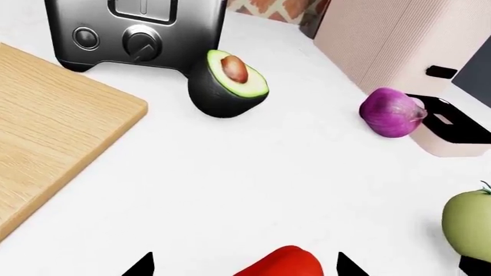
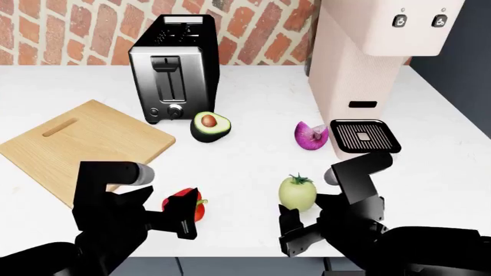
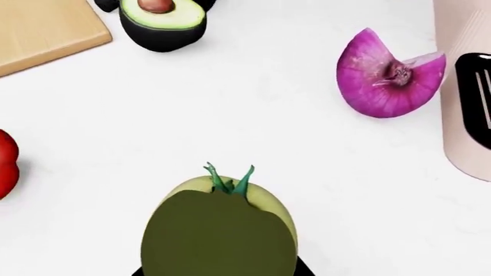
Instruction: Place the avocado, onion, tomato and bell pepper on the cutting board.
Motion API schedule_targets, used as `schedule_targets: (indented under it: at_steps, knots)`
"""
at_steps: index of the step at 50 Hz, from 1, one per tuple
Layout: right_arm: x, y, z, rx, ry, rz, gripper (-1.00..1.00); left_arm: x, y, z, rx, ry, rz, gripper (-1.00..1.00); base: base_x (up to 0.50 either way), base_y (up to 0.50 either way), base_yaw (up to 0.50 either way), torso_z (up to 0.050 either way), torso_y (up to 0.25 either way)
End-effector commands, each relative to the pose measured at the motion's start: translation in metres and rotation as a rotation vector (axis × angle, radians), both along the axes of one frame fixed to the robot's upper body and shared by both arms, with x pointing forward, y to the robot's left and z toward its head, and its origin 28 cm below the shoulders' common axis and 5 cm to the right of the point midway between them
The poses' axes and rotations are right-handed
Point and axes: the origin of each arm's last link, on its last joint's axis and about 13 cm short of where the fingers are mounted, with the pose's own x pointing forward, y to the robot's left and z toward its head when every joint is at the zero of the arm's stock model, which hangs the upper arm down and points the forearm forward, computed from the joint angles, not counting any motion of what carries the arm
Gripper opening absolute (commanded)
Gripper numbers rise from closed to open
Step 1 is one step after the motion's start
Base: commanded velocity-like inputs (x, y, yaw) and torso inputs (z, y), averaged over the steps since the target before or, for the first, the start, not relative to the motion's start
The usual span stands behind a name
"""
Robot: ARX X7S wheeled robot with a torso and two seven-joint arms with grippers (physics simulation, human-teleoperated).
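My left gripper is open, its black fingertips wide apart on either side of the glossy red bell pepper, which lies on the white counter. My right gripper is shut on the pale green tomato, which fills the gap between its fingertips. The halved avocado sits in front of the toaster, pit up. Beside the coffee machine's drip tray lies the purple onion. The light-wood cutting board lies at the left with nothing on it.
A steel toaster stands behind the avocado. A tall pink coffee machine with a black drip tray occupies the back right. A brick wall backs the counter, whose near edge runs under my arms.
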Motion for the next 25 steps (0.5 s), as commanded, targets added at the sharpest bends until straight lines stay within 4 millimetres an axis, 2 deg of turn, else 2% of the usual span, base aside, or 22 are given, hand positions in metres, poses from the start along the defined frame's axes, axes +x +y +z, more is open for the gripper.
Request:
schedule_targets:
  at_steps: [1, 10, 25]
  knots:
    - [-0.003, -0.001, 0.009, 0.053, -0.077, 0.015, -1.0, 0.0, 0.001, 0.0, 0.018, 0.005, 0.018, 1.0, 0.0, 0.0, 0.0, 0.0, 0.0]
    - [-0.009, -0.002, 0.02, 0.085, -0.144, 0.021, -1.0, -0.002, -0.001, 0.001, 0.017, 0.011, 0.007, 1.0, 0.0, 0.0, 0.0, 0.0, 0.0]
    - [-0.009, -0.001, 0.021, 0.083, -0.155, 0.024, -1.0, -0.006, -0.002, -0.004, -0.017, 0.052, -0.02, 1.0, 0.0, 0.0, 0.0, 0.0, 0.0]
